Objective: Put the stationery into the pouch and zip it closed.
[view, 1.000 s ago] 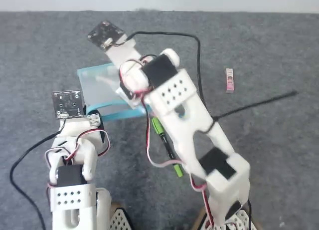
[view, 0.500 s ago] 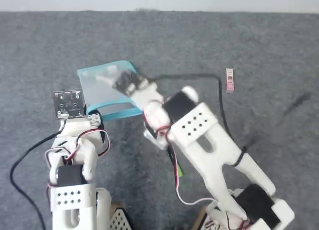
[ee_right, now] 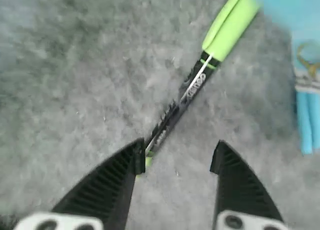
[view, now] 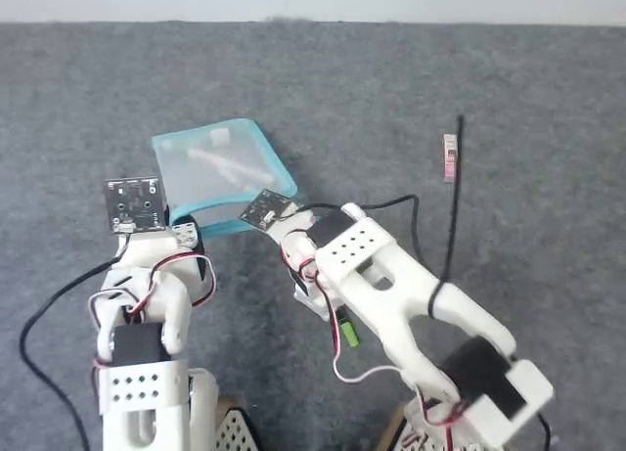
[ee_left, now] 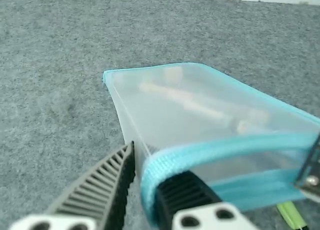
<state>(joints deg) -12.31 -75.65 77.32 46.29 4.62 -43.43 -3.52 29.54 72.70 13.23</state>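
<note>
My right pincer (ee_right: 179, 147) is spread apart, pointing down at the carpet, its two black ribbed fingers on either side of the dark end of a green pen (ee_right: 200, 75). One finger touches or nearly touches that end. The pen lies flat on the carpet, near and right of the pouch, its green cap toward the pouch's blue edge.

My left pincer (ee_left: 150, 165) is closed on the near rim of the pouch (ee_left: 200, 115), with the teal zip band between its fingers. The pouch is clear plastic with teal trim and lies left of centre, its mouth toward me and raised open. A pale stick-shaped item (ee_left: 185, 103) rests inside.

A small pink item (view: 450, 157) lies well apart, far to the right. A black cable (view: 452, 206) runs up from my right arm.

The surface is a grey, short-pile carpet (view: 528, 99) that covers the whole work area. A pale strip of wall (view: 313, 1) runs along its far edge.
</note>
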